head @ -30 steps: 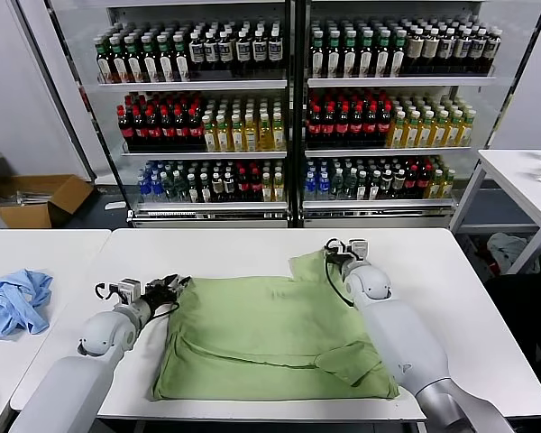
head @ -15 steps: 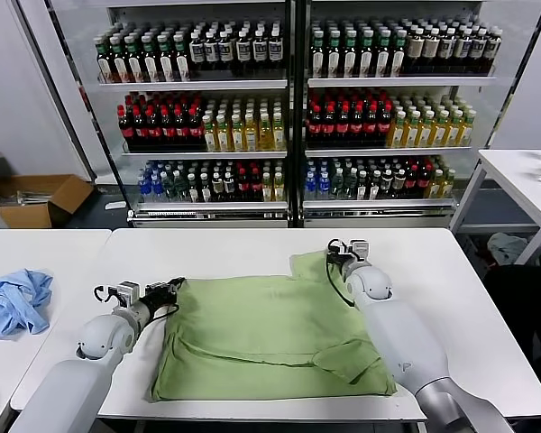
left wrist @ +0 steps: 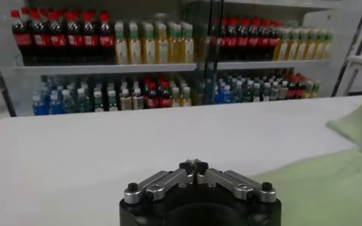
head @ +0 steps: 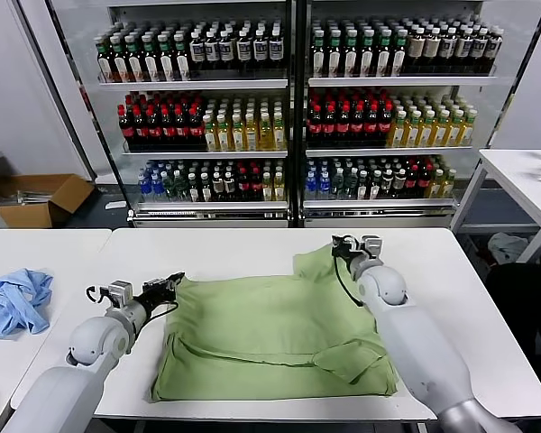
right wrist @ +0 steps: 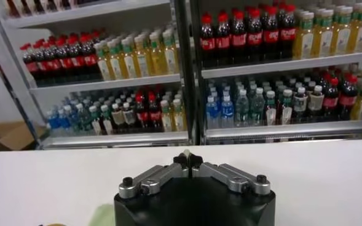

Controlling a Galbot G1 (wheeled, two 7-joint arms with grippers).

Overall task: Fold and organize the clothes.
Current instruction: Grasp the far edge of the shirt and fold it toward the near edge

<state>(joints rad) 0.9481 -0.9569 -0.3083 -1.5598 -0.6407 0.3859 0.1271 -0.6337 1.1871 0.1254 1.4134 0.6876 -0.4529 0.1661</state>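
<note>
The light green shirt (head: 270, 329) lies spread on the white table (head: 225, 248), its lower part folded over in a band; no graphic shows. My right gripper (head: 340, 247) is at the shirt's far right corner, shut on a pale sliver of the fabric that shows between its tips in the right wrist view (right wrist: 187, 161). My left gripper (head: 169, 281) is low over the table at the shirt's far left corner. It is shut (left wrist: 193, 166) on that corner, and the rest of the shirt (left wrist: 328, 184) lies off to one side.
A crumpled light blue garment (head: 16, 300) lies on the separate table to the left. Glass-door coolers full of bottles (head: 288, 108) stand behind the table. A cardboard box (head: 36, 198) is on the floor at the far left, and another table (head: 523, 176) stands at the right.
My right gripper has risen, taking the shirt's far right corner with it. My left gripper has risen too, lifting the shirt's far left corner.
</note>
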